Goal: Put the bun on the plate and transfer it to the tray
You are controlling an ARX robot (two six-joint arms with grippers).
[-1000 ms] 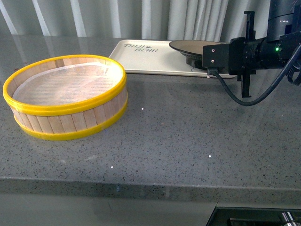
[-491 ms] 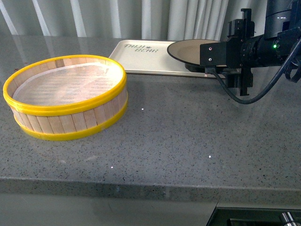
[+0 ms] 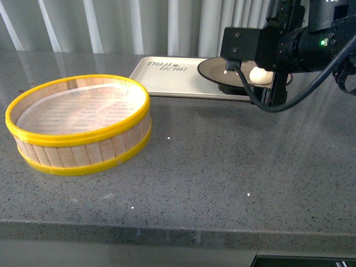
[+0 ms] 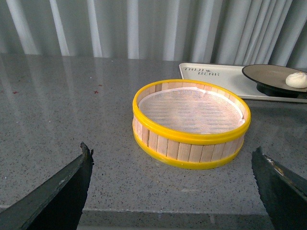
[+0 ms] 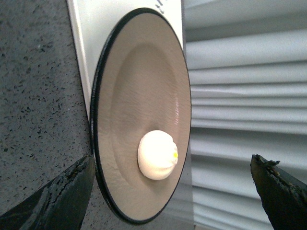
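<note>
Blocking the plate (image 3: 214, 68) frontally, the right gripper (image 5: 172, 191) gapes; steamer basket (image 3: 80, 122) aside (left gripper (image 4: 172, 191) gapes too).

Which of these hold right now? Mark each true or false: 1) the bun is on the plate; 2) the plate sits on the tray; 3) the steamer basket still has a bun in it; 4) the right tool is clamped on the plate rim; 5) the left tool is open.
1) True: the bun lies on the plate, off-centre.
2) True: the plate rests on the tray, at the end away from the lettering.
3) False: the steamer basket shows only its white liner.
4) False: the right tool is open, its fingers apart and clear of the plate.
5) True: the left tool is open, holding nothing.
</note>
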